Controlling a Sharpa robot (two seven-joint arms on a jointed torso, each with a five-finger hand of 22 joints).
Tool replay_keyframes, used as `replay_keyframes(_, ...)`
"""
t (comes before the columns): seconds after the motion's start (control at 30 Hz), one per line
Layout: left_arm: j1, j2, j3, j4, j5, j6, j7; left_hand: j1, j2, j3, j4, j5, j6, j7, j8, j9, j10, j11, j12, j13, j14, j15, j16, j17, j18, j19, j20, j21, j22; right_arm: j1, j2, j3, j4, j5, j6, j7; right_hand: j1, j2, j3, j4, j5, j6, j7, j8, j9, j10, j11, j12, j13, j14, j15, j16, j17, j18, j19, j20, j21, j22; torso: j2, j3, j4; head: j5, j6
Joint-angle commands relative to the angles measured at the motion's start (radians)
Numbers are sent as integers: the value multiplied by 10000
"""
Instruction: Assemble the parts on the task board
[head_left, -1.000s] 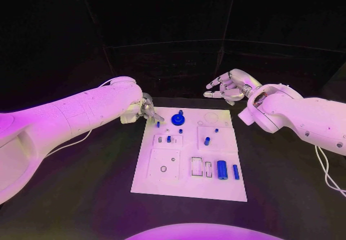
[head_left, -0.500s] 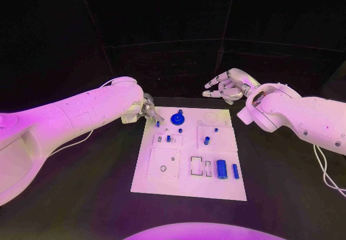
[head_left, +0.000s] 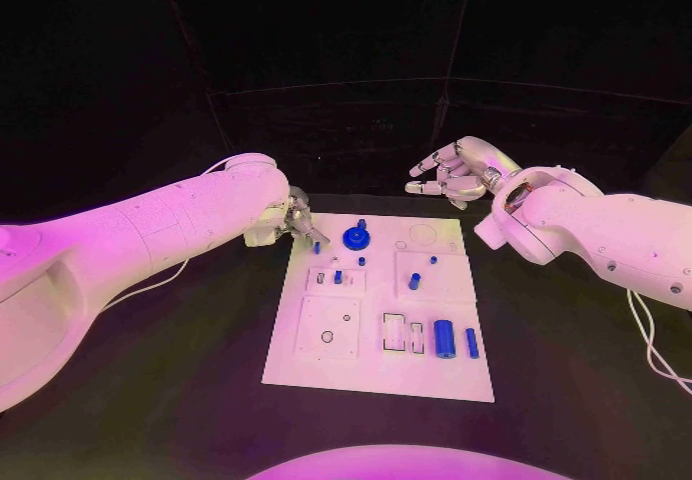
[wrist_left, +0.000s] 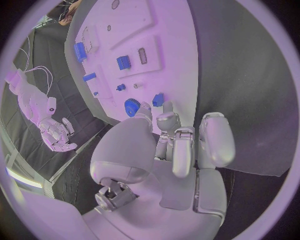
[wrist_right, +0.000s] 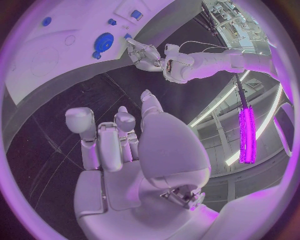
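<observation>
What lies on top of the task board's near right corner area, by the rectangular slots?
Two blue parts lie on the task board: a thick blue cylinder and a thinner blue rod beside it, right of the slots. Whether they sit in recesses cannot be told.

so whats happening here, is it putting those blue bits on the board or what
The robot is working over the white task board. Its left hand is at the board's far left corner with its fingertips above a small blue part, not pinching it, beside the round blue part. The right hand hovers beyond the board's far edge, fingers apart, holding nothing. Two long blue parts lie near the board's near right.
</observation>
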Motion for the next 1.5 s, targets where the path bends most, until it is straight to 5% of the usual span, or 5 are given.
replay_keyframes(0.03,12,25,-2,-23,-74,194,1,137,34,8,-88,-24,92,19,67,-11,4,-32,25,-11,1022,-79,31,2634,92,49,-45,41,10,19,6,8,-2,30,21,99,14,51,-68,1,39,-66,-27,52,-15,-71,-16,-32,-8,414,-94,-34,16,182,-1,-19,-49,-12,0,-3,7,9,-12)
replay_keyframes(0.67,11,78,-2,-91,-74,213,48,533,310,215,-413,-22,190,-12,123,-55,42,-62,40,-4,1022,-98,31,2634,85,58,-61,53,52,19,26,8,-3,30,32,103,14,51,-68,1,39,-66,-27,52,-15,-71,-16,-32,-8,414,-94,-34,16,182,-1,-19,-49,-12,6,1,0,-20,-45)
replay_keyframes(1.5,-9,92,-3,-18,-72,68,225,576,327,234,-522,-26,292,-32,140,-91,93,-79,74,32,1022,-107,31,2634,70,79,-68,99,128,19,17,8,-7,30,30,99,36,62,-79,6,63,-72,-27,59,-15,-55,-16,-9,11,417,-95,-37,18,181,6,-20,-53,-12,-3,0,12,-11,-72)
